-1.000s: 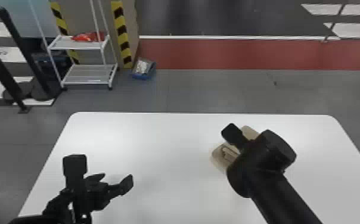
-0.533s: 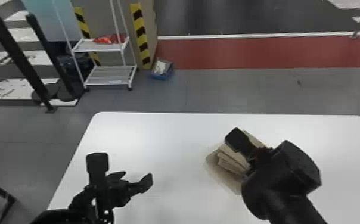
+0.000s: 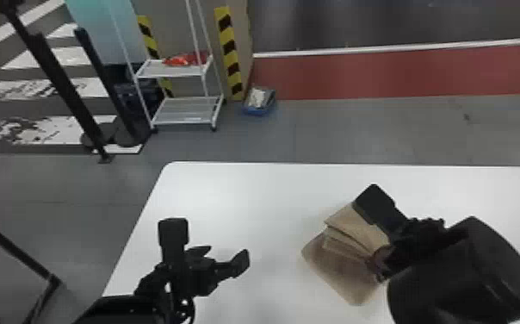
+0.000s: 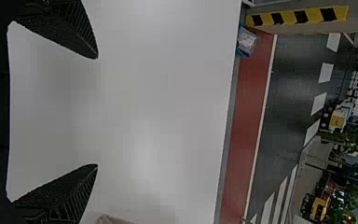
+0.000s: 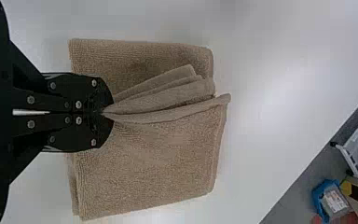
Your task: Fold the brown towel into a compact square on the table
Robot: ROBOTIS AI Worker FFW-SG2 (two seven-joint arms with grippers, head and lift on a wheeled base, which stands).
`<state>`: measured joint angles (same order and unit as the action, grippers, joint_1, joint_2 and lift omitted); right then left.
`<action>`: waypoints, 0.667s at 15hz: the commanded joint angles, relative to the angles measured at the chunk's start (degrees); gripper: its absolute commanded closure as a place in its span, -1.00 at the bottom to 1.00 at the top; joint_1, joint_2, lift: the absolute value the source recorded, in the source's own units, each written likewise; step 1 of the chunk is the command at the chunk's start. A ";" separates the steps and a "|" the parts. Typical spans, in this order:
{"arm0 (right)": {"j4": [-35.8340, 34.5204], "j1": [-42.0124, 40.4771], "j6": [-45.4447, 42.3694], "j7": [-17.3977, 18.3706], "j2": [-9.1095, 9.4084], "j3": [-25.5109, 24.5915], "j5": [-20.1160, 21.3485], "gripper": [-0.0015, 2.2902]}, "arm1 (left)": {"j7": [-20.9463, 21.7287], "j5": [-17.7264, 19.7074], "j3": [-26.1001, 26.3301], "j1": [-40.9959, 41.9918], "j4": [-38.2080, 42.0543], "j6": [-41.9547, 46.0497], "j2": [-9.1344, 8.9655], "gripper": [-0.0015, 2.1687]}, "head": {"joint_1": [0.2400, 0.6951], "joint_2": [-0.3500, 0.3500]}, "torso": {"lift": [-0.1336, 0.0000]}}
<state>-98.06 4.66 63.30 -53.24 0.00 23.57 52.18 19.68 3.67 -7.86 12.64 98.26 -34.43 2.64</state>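
A white bench (image 3: 250, 189) spreads before you, with the brown towel (image 5: 154, 163) lying toward its right side, part-folded in a thick, roughly square stack. Your right hand (image 5: 105, 112) is closed on the towel, its fingers pinching a bunch of layers above the stack; your left hand (image 4: 97, 111) stands wide and empty over the bench, well apart from the cloth. From the pinch, a raised ridge (image 5: 168, 115) fans out toward one edge, flanked by flatter cloth on both sides. Expect the towel to be light, soft and limp, its nap giving your fingers good grip, with nothing fragile to guard; the likelier trouble is layers slipping over each other or the thick folds springing back. Your hold looks well placed if you mean to turn the gathered layers, but you would do well to keep them together and leave the bottom layer flat. For any fresh hold, judge a folded edge safer than a loose corner (image 5: 189, 70), which may lift just one ply.
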 commanded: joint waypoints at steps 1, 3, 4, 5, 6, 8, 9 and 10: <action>-2.49 -0.09 0.12 -0.81 0.05 -3.09 -0.59 0.16 | -0.08 -0.15 1.53 -0.16 0.00 -0.16 0.00 -0.96 | 1.00 0.51 | 1.00; -2.49 0.17 -0.23 -1.43 0.05 -3.97 -0.68 0.16 | 0.00 -0.77 3.91 -1.13 -1.41 0.01 -0.09 -0.96 | 1.00 0.44 | 1.00; -2.49 0.17 -0.58 -1.34 0.05 -4.15 -0.68 0.16 | 0.53 -0.68 5.05 -1.83 -2.73 0.01 -0.09 -0.96 | 1.00 0.37 | 1.00; -2.40 0.44 -0.76 -1.25 0.05 -4.68 -0.68 0.16 | 1.85 -0.24 6.28 -2.62 -4.40 0.19 -0.26 -0.96 | 1.00 0.37 | 1.00; -2.14 0.79 -0.76 -0.29 0.05 -4.94 -1.03 0.16 | 2.38 0.20 7.60 -3.06 -5.54 0.36 -0.44 -0.96 | 1.00 0.29 | 1.00; -1.44 2.19 -0.41 0.68 0.05 -5.82 -1.73 0.16 | 2.29 0.81 10.41 -3.23 -6.77 3.53 -0.53 -0.96 | 1.00 0.17 | 1.00; -1.17 2.55 -0.41 0.68 0.05 -5.91 -1.82 0.16 | 1.85 0.81 12.17 -3.23 -6.86 4.23 -0.61 -0.96 | 1.00 0.13 | 1.00; -1.17 2.63 -0.41 0.68 0.05 -5.91 -1.82 0.16 | 1.59 0.64 13.40 -3.50 -7.03 4.41 -0.61 -0.96 | 1.00 0.02 | 1.00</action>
<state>-99.40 7.00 62.87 -52.53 0.00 17.79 50.42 21.40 4.42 3.68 9.36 91.51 -30.68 2.07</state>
